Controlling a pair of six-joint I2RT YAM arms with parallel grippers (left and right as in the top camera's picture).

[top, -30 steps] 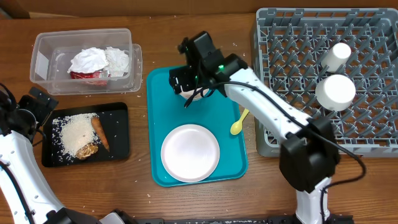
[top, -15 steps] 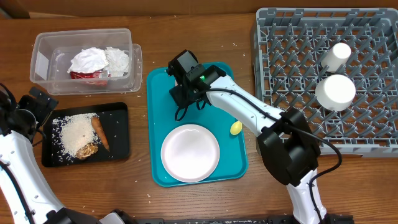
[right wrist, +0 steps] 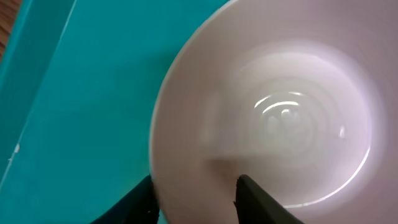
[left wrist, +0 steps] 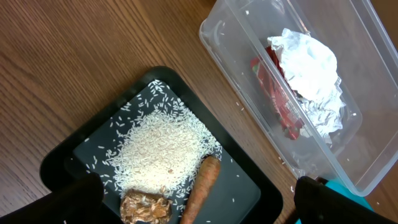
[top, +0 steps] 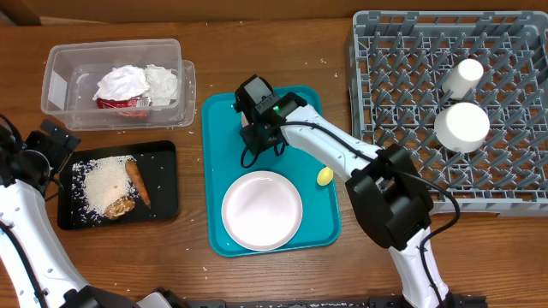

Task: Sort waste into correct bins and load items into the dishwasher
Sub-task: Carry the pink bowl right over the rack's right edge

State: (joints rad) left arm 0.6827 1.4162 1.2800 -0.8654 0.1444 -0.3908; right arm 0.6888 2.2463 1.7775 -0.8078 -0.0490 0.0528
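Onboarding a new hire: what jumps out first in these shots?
The right gripper straddles the rim of a white bowl on the teal tray, near a white plate and yellow spoon. At left, a black tray holds rice and a carrot, and a clear tub holds napkins. The grey rack at right holds two white dishes.

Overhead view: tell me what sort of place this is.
Probably a lab bench staged for dish clearing, not a real kitchen: a bare wooden table, a grey dish rack and a waste tub.
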